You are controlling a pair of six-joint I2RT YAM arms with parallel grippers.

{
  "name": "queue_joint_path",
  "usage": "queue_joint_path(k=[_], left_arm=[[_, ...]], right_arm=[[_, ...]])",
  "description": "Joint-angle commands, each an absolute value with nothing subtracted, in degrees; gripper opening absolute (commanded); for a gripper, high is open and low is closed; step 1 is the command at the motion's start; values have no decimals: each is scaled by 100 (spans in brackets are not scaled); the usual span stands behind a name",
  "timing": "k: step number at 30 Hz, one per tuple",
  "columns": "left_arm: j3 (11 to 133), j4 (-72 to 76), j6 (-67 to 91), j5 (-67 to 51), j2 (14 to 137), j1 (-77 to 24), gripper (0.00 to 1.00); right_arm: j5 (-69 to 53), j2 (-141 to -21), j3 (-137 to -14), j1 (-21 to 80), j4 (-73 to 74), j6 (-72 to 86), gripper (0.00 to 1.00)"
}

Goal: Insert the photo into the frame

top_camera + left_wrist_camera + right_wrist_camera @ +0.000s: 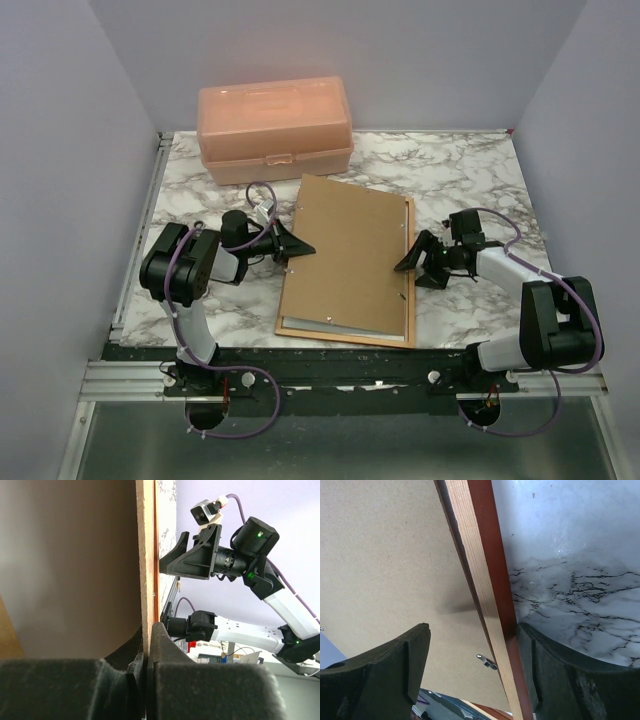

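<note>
**Q:** Top view, count taken?
**A:** One frame (410, 320) is lying flat on the table (470, 165). One backing board (345, 250) is laid askew on it. One peach box (275, 125) is noted beyond both grippers. The left gripper (292, 250) is set at the frame's left edge, the right gripper (412, 262) at its right edge. Bare table is left outside each. The photo cannot be made out.

**Q:** Left wrist?
**A:** The fingers (162, 650) are pressed together at the backing board's edge, which runs straight ahead. The edge is nipped between them.

**Q:** Right wrist?
**A:** The jaws are apart and straddle the rail. Board is seen inside the left finger, and the right finger is just beside the rail. The rail's reddish face is not seen from the top view.
</note>
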State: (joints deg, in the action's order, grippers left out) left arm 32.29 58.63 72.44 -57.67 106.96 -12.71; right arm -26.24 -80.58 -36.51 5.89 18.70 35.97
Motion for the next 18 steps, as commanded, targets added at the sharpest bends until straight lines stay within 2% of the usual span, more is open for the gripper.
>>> queue_joint_path(k=[1, 6, 18], left_arm=[[3184, 6036, 7105, -5922, 10745, -1230, 0], [3210, 5540, 6749, -5766, 10658, -1324, 0], [3191, 6376, 7365, -5766, 10975, -1524, 0]], right_arm=[[-2628, -8147, -3529, 554, 1752, 3587, 76], [-2667, -8156, -3526, 554, 1732, 3604, 75], [-2776, -8205, -3418, 557, 1588, 3636, 74]])
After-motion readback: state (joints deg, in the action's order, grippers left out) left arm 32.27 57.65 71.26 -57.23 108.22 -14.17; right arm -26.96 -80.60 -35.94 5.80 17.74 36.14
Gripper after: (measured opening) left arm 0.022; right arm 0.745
